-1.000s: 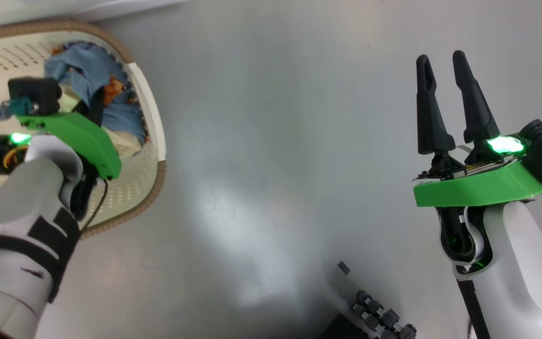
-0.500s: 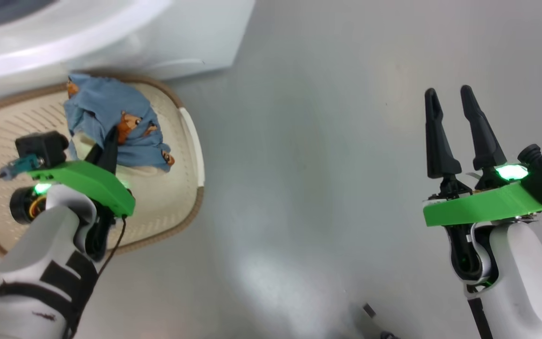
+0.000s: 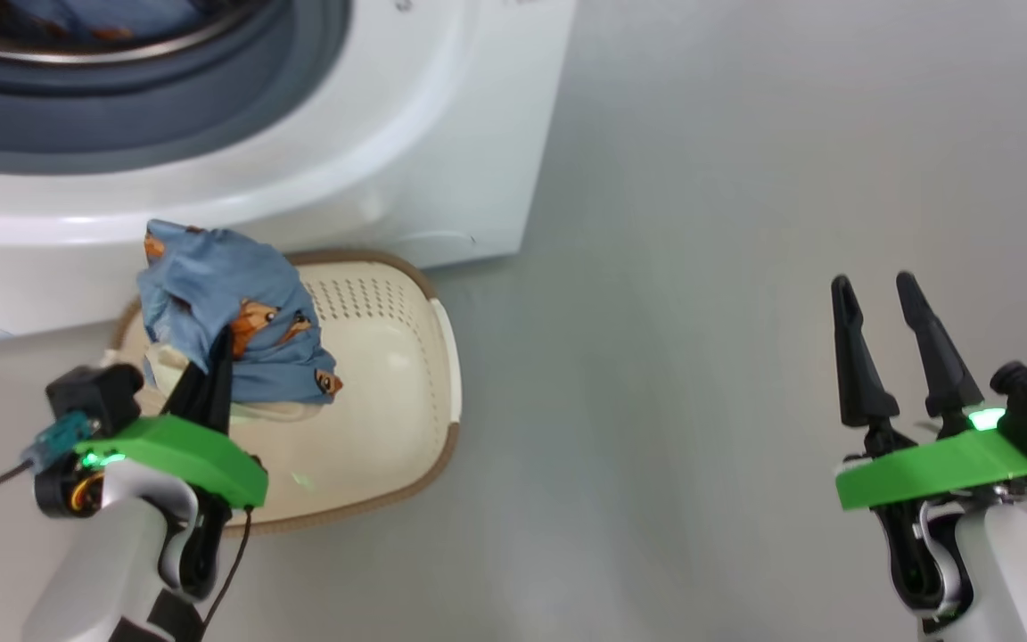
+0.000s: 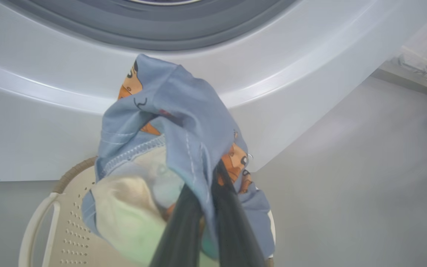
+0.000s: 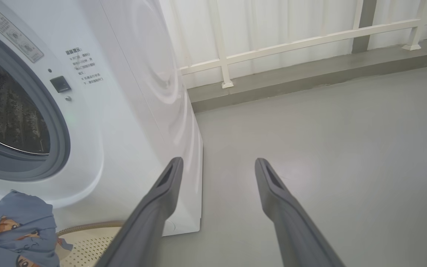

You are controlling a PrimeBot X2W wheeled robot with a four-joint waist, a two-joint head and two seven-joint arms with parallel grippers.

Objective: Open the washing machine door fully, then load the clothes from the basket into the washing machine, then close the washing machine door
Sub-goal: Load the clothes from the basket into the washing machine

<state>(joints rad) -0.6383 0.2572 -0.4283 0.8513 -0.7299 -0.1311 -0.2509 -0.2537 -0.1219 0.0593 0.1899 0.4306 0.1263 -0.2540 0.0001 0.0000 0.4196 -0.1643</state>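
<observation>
Left gripper at lower left, fingers angled up, clamped on clothes held over basket, just below washer. Fingertips buried in fabric. Washer opening cut off at top edge. Right gripper at lower right, spread wide, empty.

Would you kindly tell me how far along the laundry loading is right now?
Done: the washing machine stands with its drum uncovered, and blue fabric seems to lie inside already. In hand: the left gripper is shut on a light-blue bundle, held above the basket. Left: drop it in the drum, then close the door. The right gripper hangs open over the floor.
</observation>
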